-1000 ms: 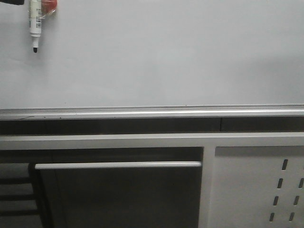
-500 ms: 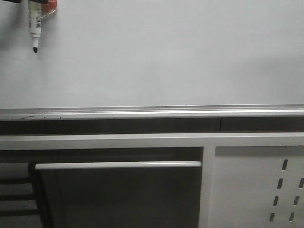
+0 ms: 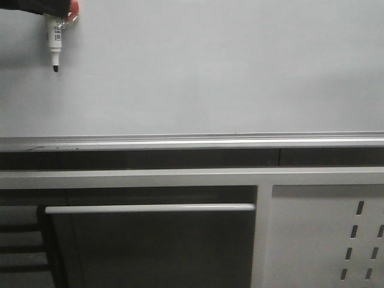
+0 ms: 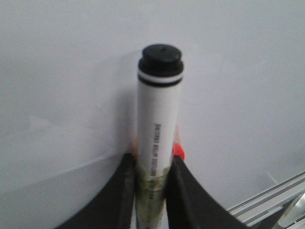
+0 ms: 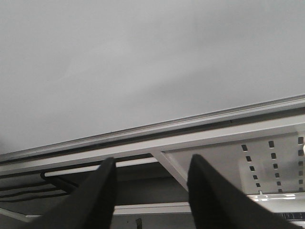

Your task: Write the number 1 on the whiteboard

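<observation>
**A:** Where is the marker pen (image 3: 54, 43) relative to the left hand (image 4: 150, 191)?

**B:** It is clamped between the two black fingers (image 4: 123, 193) of that hand. In the left wrist view the white barrel rises out of the grip and ends in a black end cap, with the printed label running along the barrel. A bit of orange-red shows just beside the grip, touching the pen; what it is I cannot tell.

**A:** And from the front?

**B:** The hand sits at the upper left corner, mostly cut off by the frame edge. The pen hangs below it, upright, black tip pointing down, in front of the whiteboard (image 3: 228, 72). Whether the tip touches the surface cannot be told.

**A:** Is the number 1 there?

**B:** No stroke is visible on the board; the surface reads plain pale grey down to the silver rail (image 3: 192, 143) along its lower edge.

**A:** The right hand (image 5: 151, 191)?

**B:** Spread apart, grasping nothing. Between its fingers the right wrist view shows the board's lower rail, and beyond it the white perforated panel (image 5: 267, 162), which the front view places at the lower right (image 3: 327, 237).
</observation>
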`<move>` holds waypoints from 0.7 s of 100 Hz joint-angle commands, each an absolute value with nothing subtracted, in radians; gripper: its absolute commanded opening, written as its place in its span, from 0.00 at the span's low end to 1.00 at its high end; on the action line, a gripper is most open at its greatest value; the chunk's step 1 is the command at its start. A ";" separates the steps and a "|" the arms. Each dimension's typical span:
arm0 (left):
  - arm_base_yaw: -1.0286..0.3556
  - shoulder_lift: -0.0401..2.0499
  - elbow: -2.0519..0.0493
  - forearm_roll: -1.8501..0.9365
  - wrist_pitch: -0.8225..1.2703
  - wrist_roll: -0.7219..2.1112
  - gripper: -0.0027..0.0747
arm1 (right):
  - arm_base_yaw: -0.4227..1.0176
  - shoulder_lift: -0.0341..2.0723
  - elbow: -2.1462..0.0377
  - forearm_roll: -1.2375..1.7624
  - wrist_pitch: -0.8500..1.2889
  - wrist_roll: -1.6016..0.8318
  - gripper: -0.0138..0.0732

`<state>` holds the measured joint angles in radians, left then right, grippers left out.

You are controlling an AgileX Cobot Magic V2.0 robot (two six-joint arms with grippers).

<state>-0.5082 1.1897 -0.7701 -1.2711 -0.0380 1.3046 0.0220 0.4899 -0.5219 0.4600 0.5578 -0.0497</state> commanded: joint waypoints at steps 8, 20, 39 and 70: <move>-0.514 1.161 -0.807 -1.263 -0.018 1.305 0.01 | 0.018 0.502 -0.559 0.474 0.490 -0.064 0.52; -0.514 1.134 -0.807 -1.247 0.116 1.305 0.01 | 0.018 0.502 -0.559 0.493 0.528 -0.083 0.52; -0.523 1.126 -0.807 -1.217 0.397 1.310 0.01 | 0.018 0.536 -0.576 0.791 0.668 -0.381 0.52; -0.652 1.161 -0.807 -1.146 0.615 1.339 0.01 | 0.018 0.787 -0.738 1.148 1.072 -0.815 0.52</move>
<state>-0.6138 1.1596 -0.7718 -1.1299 0.5761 1.3314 0.0220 0.7085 -0.6618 1.0472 0.9879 -0.7253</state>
